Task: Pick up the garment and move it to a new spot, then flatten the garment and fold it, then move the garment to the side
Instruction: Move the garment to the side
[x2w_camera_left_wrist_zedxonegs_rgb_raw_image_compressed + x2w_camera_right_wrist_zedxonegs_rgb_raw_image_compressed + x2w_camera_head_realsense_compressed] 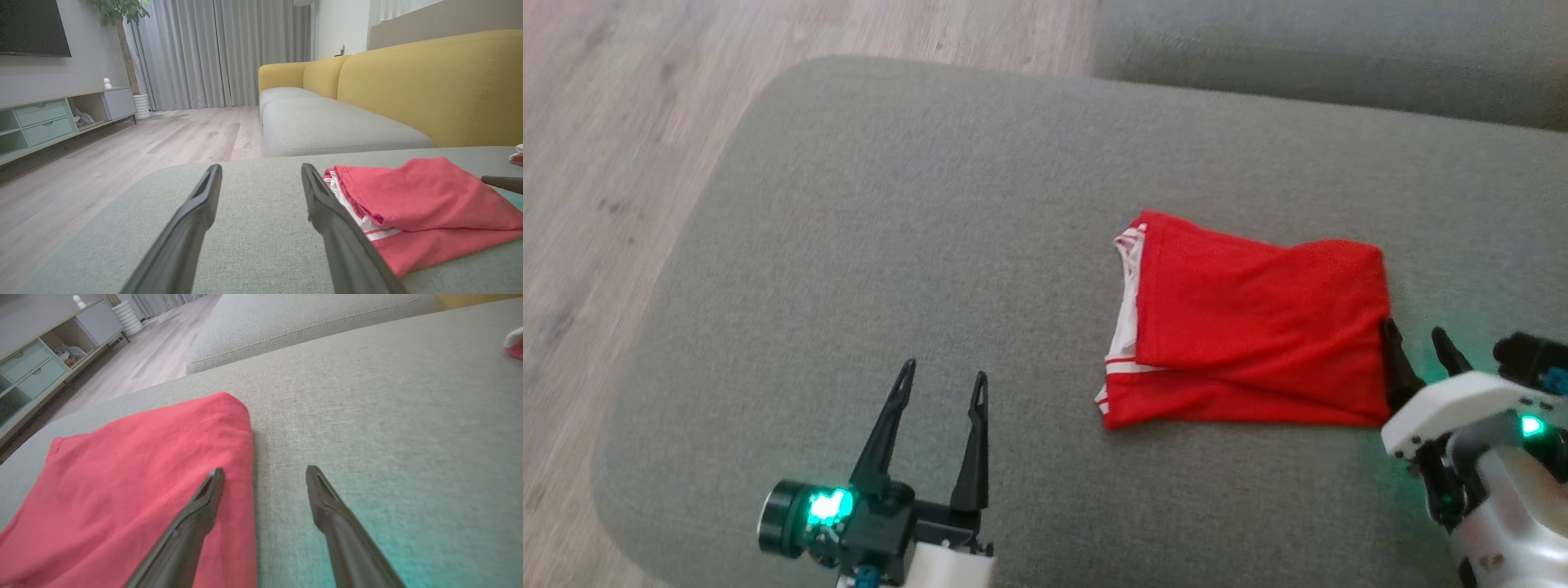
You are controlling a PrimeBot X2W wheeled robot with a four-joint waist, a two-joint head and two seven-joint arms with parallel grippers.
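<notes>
Red garment, folded, on grey sofa seat; left end effector released, well apart; right end effector released, at garment's right edge.

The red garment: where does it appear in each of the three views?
Head view: garment right of centre, its right edge by the right tool.
Left wrist view: garment at lower right, beside the left tool.
Right wrist view: garment at lower left.
Shared landmark: the grey cushion beneath it.
</notes>
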